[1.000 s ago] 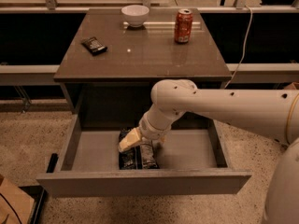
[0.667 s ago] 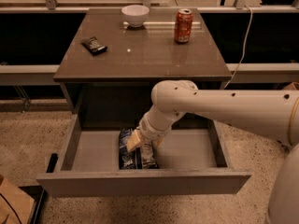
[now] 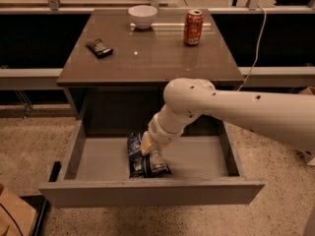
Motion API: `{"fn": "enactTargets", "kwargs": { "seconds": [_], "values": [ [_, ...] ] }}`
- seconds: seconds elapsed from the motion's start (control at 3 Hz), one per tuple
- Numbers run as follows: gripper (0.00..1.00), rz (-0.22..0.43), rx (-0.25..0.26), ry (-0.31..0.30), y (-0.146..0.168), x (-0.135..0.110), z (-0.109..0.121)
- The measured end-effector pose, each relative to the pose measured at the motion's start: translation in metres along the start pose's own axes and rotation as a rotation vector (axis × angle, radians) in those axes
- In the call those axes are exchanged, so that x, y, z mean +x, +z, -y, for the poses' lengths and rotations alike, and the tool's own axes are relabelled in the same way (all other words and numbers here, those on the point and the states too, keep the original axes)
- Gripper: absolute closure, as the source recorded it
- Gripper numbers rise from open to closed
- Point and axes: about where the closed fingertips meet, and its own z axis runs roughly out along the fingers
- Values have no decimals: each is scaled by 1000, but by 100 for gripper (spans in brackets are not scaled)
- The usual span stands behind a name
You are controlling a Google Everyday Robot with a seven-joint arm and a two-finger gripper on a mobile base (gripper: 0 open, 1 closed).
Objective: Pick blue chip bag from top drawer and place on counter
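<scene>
The top drawer (image 3: 147, 191) is pulled open below the counter (image 3: 147, 58). The blue chip bag (image 3: 139, 162), dark blue crinkled foil with white print, lies in the drawer's middle near the front panel. My gripper (image 3: 149, 145) reaches down into the drawer at the end of the white arm and sits right on the upper part of the bag, covering it. The bag's lower end shows below the gripper.
On the counter stand a white bowl (image 3: 142, 15) at the back, a red soda can (image 3: 193, 27) at the back right and a small flat black packet (image 3: 99, 47) at the left. A brown box (image 3: 12, 215) sits on the floor at bottom left.
My gripper has shifted slightly right and higher on the bag. More of the bag's left side and lower end shows now.
</scene>
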Motion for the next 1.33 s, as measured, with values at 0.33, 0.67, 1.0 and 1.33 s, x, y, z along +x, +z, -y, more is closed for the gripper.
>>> {"fn": "enactTargets", "kwargs": {
  "seconds": [0.33, 0.67, 1.0, 1.33],
  "values": [
    [100, 25, -77, -15, -18, -1, -3],
    [100, 79, -235, -52, -76, -2, -5],
    [100, 226, -336, -202, -196, 3, 13],
    [100, 365, -316, -442, -298, -5, 32]
  ]
}}
